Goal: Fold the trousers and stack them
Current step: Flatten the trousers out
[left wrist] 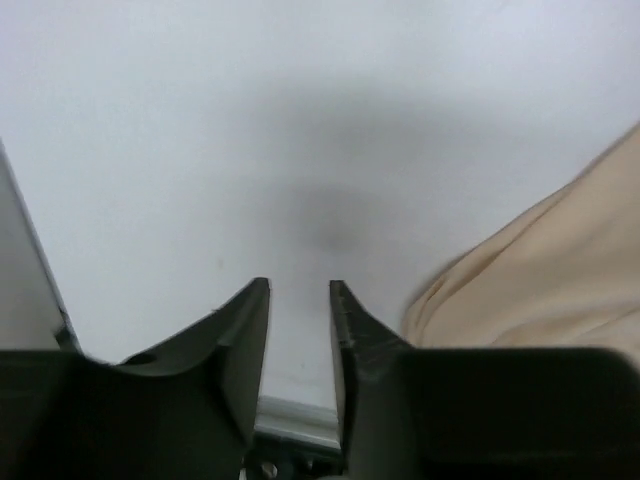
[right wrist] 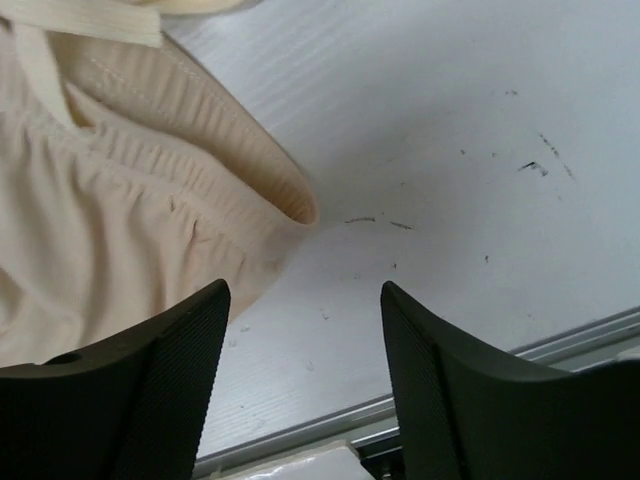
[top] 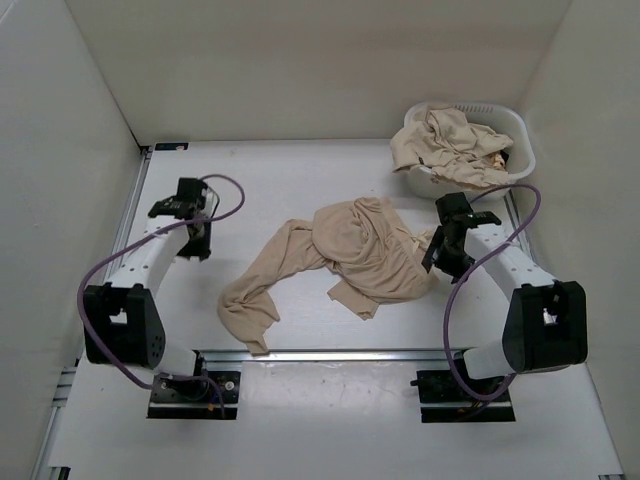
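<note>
At centre-left of the top view, the left gripper (top: 192, 222) hangs over the table (top: 290, 180), jaws a narrow gap apart and empty, well apart from the crumpled trousers (top: 365, 250). Their legs trail toward the lower left, the bunched waist end at centre-right. The right gripper (top: 443, 248), jaws wide and empty, sits just beside that edge and is the nearer arm.

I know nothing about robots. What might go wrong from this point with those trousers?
The trousers lie bunched, one leg trailing toward the left arm, so a pinch may catch several layers and the fold come out crooked. The right arm's jaws, open, sit beside the waistband, mostly over bare table; closing there might grab nothing. That arm's purple cable loops close to the laundry basket and could snag it.
</note>
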Action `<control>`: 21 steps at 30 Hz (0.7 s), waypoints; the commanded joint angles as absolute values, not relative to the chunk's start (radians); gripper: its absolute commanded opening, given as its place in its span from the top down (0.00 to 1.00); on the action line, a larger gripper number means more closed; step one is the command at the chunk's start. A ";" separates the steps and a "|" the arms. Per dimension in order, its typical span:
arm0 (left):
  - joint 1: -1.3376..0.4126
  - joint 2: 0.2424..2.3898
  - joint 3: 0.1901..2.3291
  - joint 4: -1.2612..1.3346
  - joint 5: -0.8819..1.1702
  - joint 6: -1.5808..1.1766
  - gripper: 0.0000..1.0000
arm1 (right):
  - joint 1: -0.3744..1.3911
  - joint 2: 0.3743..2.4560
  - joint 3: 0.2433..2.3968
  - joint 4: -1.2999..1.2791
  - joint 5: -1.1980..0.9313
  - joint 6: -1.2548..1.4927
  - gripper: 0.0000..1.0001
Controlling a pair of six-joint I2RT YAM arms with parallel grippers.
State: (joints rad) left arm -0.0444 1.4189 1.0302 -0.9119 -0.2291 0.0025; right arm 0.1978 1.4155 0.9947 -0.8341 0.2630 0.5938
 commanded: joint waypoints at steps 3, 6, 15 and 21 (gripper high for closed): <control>-0.375 1.353 1.268 -0.873 -0.203 0.000 0.44 | 0.161 1.401 0.910 -0.703 0.203 0.684 0.34; -0.624 1.385 1.278 -0.891 -0.137 0.000 0.32 | 0.152 1.401 0.833 -0.616 0.143 0.729 0.36; -1.095 1.941 1.609 -0.873 -0.002 0.000 0.32 | 0.132 1.463 0.772 -0.526 0.106 0.877 0.43; -1.141 2.085 1.678 -0.828 0.031 0.000 0.36 | 0.089 1.454 0.762 -0.561 0.162 0.887 0.44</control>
State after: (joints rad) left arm -1.1305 2.0941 1.6314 -0.8501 -0.0120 -0.0002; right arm 0.1097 1.4616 0.7700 -0.5495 0.1188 0.8513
